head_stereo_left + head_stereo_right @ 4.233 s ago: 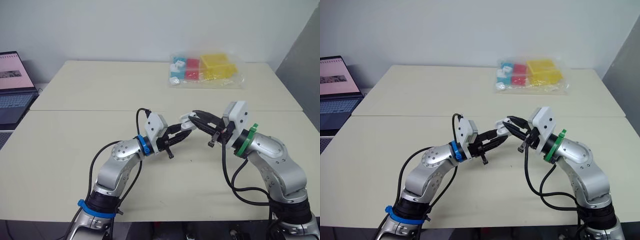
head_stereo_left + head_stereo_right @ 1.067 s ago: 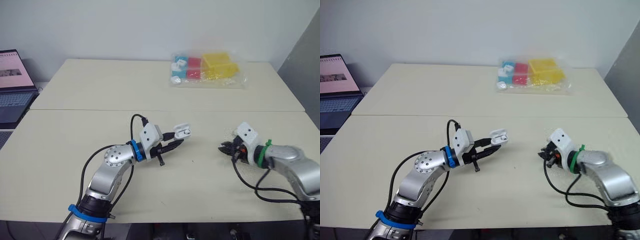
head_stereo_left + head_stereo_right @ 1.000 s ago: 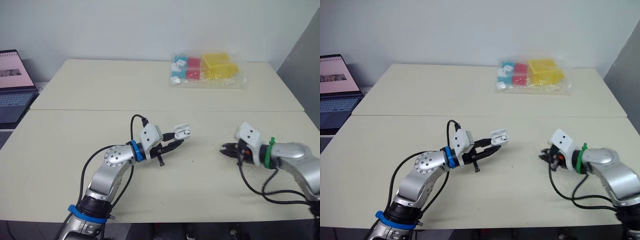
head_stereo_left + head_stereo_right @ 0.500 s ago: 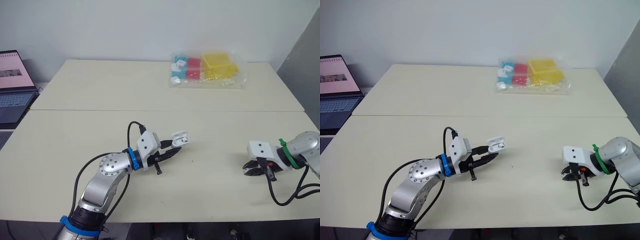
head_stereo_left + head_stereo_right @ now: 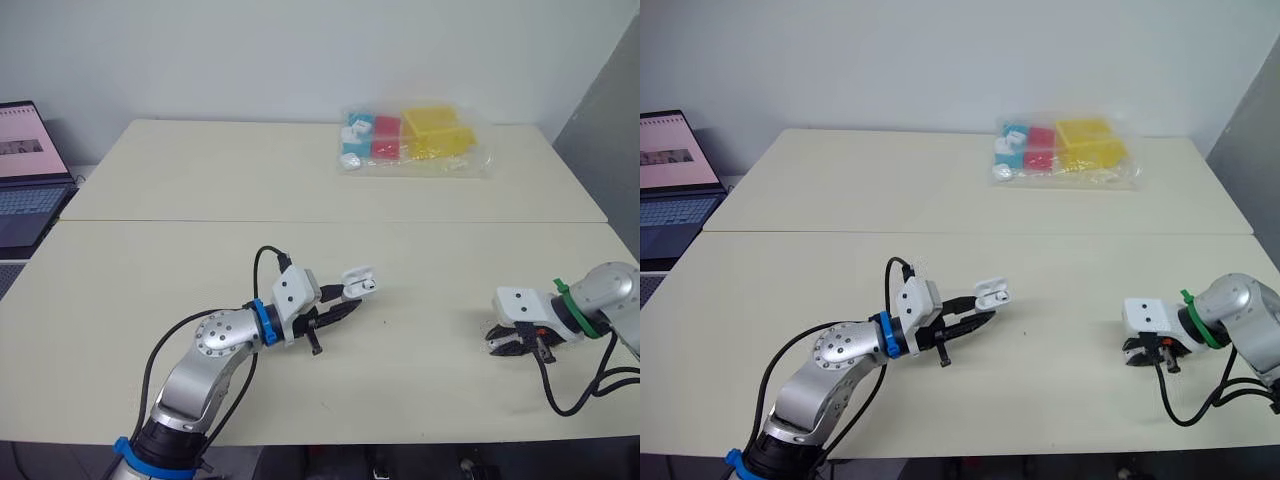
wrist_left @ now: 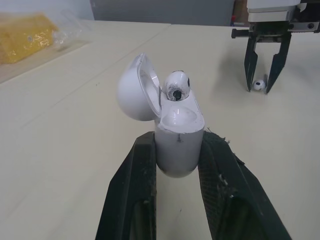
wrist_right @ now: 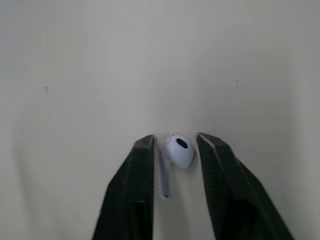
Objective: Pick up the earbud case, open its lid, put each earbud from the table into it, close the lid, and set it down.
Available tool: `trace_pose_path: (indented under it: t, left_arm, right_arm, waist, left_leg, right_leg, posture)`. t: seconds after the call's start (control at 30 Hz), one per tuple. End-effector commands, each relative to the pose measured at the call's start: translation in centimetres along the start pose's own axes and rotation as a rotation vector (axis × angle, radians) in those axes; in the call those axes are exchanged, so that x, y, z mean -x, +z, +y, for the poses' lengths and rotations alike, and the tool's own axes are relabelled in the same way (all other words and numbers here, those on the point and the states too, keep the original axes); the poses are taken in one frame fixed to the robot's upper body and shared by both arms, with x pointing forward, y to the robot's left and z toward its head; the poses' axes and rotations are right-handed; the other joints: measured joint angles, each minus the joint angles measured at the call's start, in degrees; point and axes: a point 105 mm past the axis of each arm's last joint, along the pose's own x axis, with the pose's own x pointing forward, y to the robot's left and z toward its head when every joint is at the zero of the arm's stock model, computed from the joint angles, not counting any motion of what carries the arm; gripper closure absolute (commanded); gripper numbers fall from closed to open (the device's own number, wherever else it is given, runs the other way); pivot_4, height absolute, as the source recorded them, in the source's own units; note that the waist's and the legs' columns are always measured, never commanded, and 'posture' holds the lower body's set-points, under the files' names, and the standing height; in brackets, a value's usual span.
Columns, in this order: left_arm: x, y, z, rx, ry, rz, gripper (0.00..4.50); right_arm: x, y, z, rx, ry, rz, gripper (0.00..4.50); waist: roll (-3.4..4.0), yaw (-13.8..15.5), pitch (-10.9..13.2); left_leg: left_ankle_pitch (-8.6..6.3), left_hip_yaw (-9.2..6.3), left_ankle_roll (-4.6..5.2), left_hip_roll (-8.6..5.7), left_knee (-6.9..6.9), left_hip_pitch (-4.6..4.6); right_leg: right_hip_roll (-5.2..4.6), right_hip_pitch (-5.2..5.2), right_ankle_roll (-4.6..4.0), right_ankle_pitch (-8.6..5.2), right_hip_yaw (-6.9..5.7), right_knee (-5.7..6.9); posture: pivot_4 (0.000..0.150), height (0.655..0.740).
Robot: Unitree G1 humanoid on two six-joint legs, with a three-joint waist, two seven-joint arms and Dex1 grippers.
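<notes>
Your left claw [image 5: 338, 311] is clenched on the earbud case [image 6: 179, 145], one black finger pressed to each side of its rounded lower body. The case is held up off the table [image 5: 200, 180], a little right of the middle of the near half. Its lid [image 6: 132, 90] is swung open and stands tipped back on its hinge. The seated earbud [image 6: 176, 86] sits in one of the wells with its white head poking above the rim (the dark mesh spot faces the wrist camera). The well beside it looks empty.

Your right claw [image 7: 175, 140] is released, its fingers spread and pointing down at the tabletop well over on your right. The loose earbud [image 7: 177, 150] lies flat on the table between those two fingers, head up against the gap and stem running back along the inside of one finger. There is a thin gap on the head side; on the stem side you cannot tell from the wrist view whether the finger touches it. The left wrist view shows the same thing from across the table: the small white bud sits low between the two spread tips.

Farther out, a plastic bag [image 5: 410, 140] of blue, red and yellow blocks lies at the far side of the table, and an open laptop [image 5: 25, 170] stands off the left edge
</notes>
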Motion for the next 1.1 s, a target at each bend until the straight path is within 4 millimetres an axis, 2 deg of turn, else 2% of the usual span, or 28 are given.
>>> trace_pose_path:
  t: [0.03,0.1,0.33,0.43,0.53,0.6,0.87,1.1]
  left_arm:
    - [0.1,1.3,-0.2,-0.028,-0.004,-0.039,3.72]
    - [0.1,1.3,-0.3,-0.025,-0.005,-0.038,3.72]
    - [-0.1,1.2,-0.5,-0.011,-0.004,-0.042,3.72]
    - [-0.1,1.1,-0.6,-0.003,0.001,-0.044,3.72]
    - [-0.4,0.9,-0.7,0.004,0.002,-0.049,3.72]
    - [-0.5,0.9,-0.8,0.007,0.002,-0.053,3.72]
    - [-1.0,0.9,-1.0,0.013,0.005,-0.063,3.72]
    - [-0.9,0.7,-1.1,0.015,0.012,-0.063,3.72]
  right_arm:
    - [0.4,0.3,-0.1,0.038,-0.026,0.0,1.93]
    - [0.8,1.0,-0.3,0.056,-0.041,-0.023,1.22]
    - [3.5,3.5,-0.4,0.032,-0.136,-0.098,1.21]
    - [4.2,3.6,-0.5,-0.044,-0.218,-0.035,1.21]
    - [4.0,3.2,-0.7,-0.181,-0.279,0.056,1.21]
    - [3.8,3.0,-0.6,-0.215,-0.282,0.086,1.21]
    - [1.6,1.5,0.0,-0.222,-0.19,0.191,1.21]
    - [1.2,0.8,-0.5,-0.233,-0.186,0.212,1.21]
  waist:
    - [0.0,-0.04,0.0]
    - [0.0,-0.06,0.0]
    - [0.01,0.02,0.0]
    - [0.01,0.13,0.0]
    - [0.01,0.08,0.0]
    - [0.01,0.09,-0.01]
    - [0.01,0.01,-0.01]
    - [0.01,0.02,-0.01]
  left_leg:
    - [0.0,0.01,0.0,0.0,0.0,0.05]
    - [0.0,0.02,0.0,0.0,0.01,0.12]
    - [0.01,0.02,0.0,0.01,0.01,0.11]
    - [0.01,0.02,-0.01,0.0,0.01,0.03]
    - [0.0,0.03,-0.01,-0.01,0.02,0.01]
    - [0.01,0.03,-0.01,-0.01,0.03,0.04]
    - [0.01,0.04,0.0,-0.01,0.02,0.02]
    - [0.01,0.03,-0.01,-0.02,0.03,0.01]
  right_leg:
    - [0.0,0.03,0.0,0.0,0.01,0.01]
    - [0.0,0.07,0.0,0.03,0.02,0.03]
    - [0.01,0.05,-0.01,0.08,0.02,0.04]
    - [0.0,0.04,-0.01,0.08,0.02,-0.03]
    - [-0.07,0.01,-0.01,0.08,0.04,-0.01]
    - [-0.07,0.02,0.0,0.09,0.03,0.01]
    - [-0.03,-0.01,0.0,0.09,0.04,-0.01]
    - [-0.04,-0.01,0.0,0.09,0.03,0.0]
  posture:
    - [0.15,0.74]
    - [0.15,0.74]
    - [0.15,0.74]
    - [0.15,0.74]
    - [0.15,0.74]
    - [0.15,0.74]
    - [0.15,0.74]
    - [0.15,0.74]
